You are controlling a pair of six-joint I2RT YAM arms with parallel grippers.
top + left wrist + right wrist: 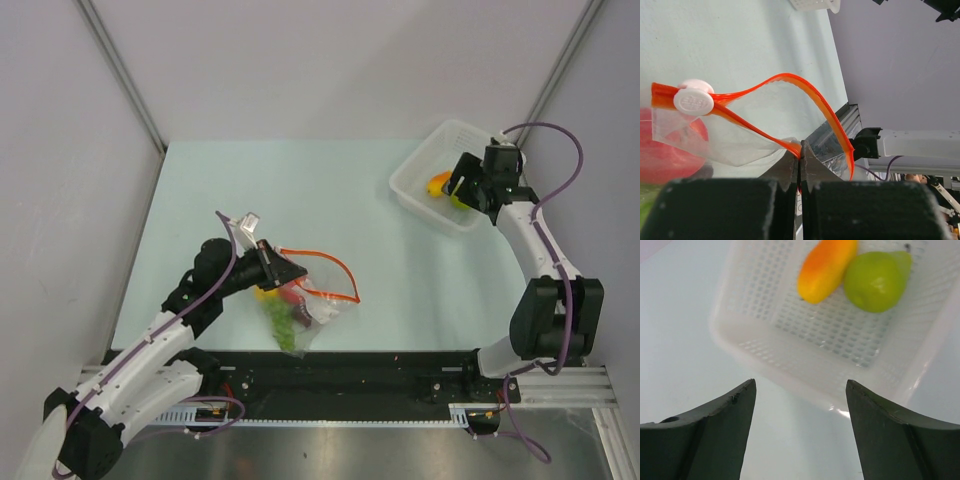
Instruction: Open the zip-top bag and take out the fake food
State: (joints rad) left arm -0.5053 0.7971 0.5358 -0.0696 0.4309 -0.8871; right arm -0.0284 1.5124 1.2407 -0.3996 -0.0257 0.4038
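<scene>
A: Were any words, numbers, labels or brand marks legible in the three views?
B: None could be read. The white slider [693, 101] on the zip-top bag [740, 140] showed a raised, dotted pattern, too blurred to tell whether it was lettering.

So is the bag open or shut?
Open. On the zip-top bag, the two orange zip strips bow apart in a wide loop.

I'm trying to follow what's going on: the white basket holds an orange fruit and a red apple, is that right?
Not quite. The white basket holds the orange fruit and a green fruit, not a red apple. The right wrist view shows both lying side by side in it.
</scene>
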